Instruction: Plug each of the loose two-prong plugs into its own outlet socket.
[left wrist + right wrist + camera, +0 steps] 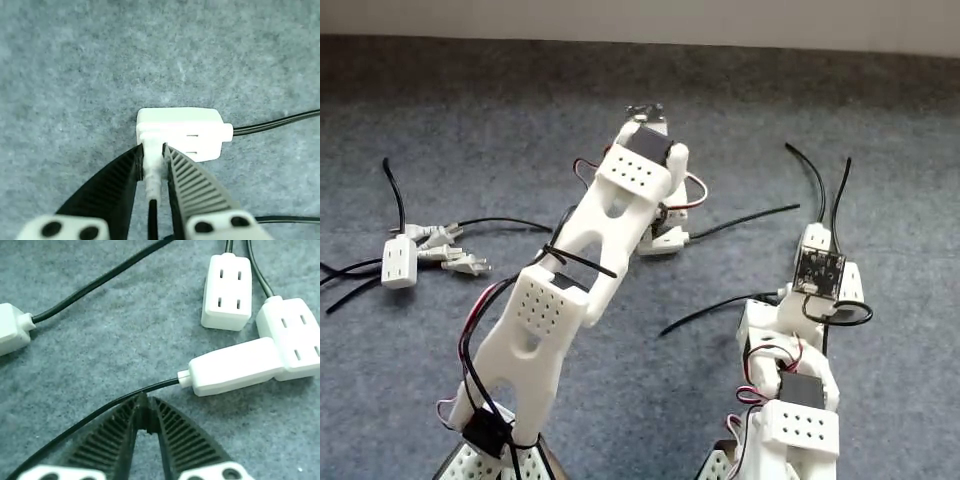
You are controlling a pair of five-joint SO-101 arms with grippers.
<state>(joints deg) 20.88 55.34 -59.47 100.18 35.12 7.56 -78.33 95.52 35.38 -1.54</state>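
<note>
Left fingers (120, 180) clamped tight on white plug (152, 172), its nose butted against outlet socket (180, 125), middle of worktop (470, 120), right fingers (115, 435) clenched too, tips touching black cord (160, 386).

The counter (410, 150) carries a grey, felt-like covering with a mottled nap that spreads across the whole high view. At 12 o'clock, along its far edge, runs a pale plain strip (720, 18), with a darker band of shadow just beneath it.
</note>
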